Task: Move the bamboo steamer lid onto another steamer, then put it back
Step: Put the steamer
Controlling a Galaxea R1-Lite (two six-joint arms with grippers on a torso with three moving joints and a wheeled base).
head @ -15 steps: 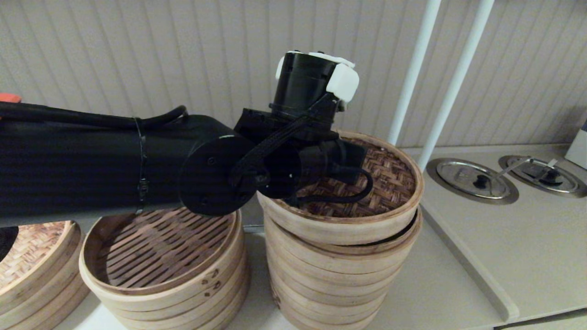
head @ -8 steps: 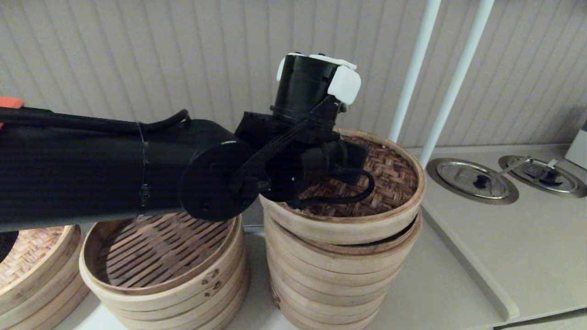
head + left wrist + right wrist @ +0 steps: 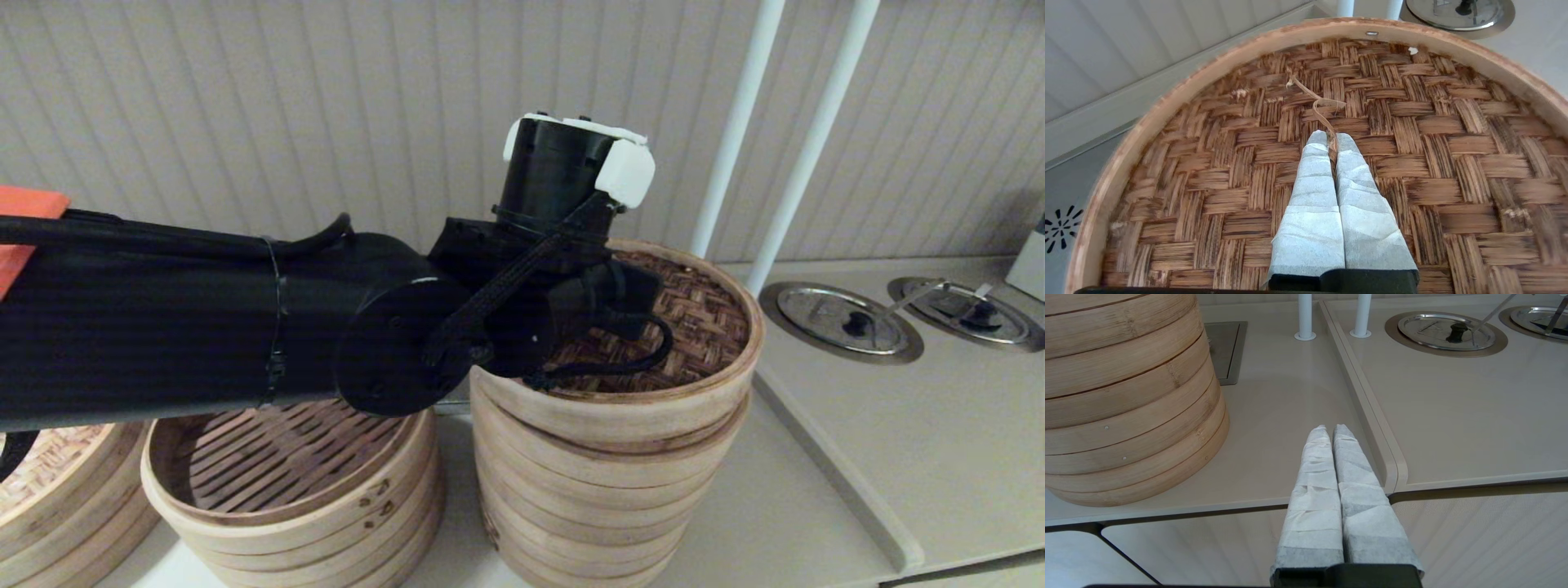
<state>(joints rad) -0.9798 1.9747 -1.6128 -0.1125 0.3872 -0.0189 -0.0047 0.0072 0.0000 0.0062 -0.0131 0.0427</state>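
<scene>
The bamboo steamer lid (image 3: 694, 318), dark herringbone weave in a pale hoop, sits level on top of the tall steamer stack (image 3: 604, 490), hiding the stack's inside. My left arm reaches over it from the left. In the left wrist view the left gripper (image 3: 1331, 139) is shut on a thin fibre loop at the middle of the lid (image 3: 1453, 122); in the head view its fingers are hidden behind the wrist. The right gripper (image 3: 1329, 428) is shut on nothing and hangs low over the counter's front edge, beside the tall stack (image 3: 1126, 396).
A shorter open steamer stack (image 3: 286, 457) with a slatted floor stands left of the tall one. A paler woven lid (image 3: 49, 465) lies at far left. Two white poles (image 3: 735, 122) rise behind. A raised counter (image 3: 841, 482) with two metal lids (image 3: 845, 320) lies right.
The lid, held by my left gripper, has shifted slightly right and settled; the gap between its rim and the tall stack's top ring has closed. The right arm has stayed still.
</scene>
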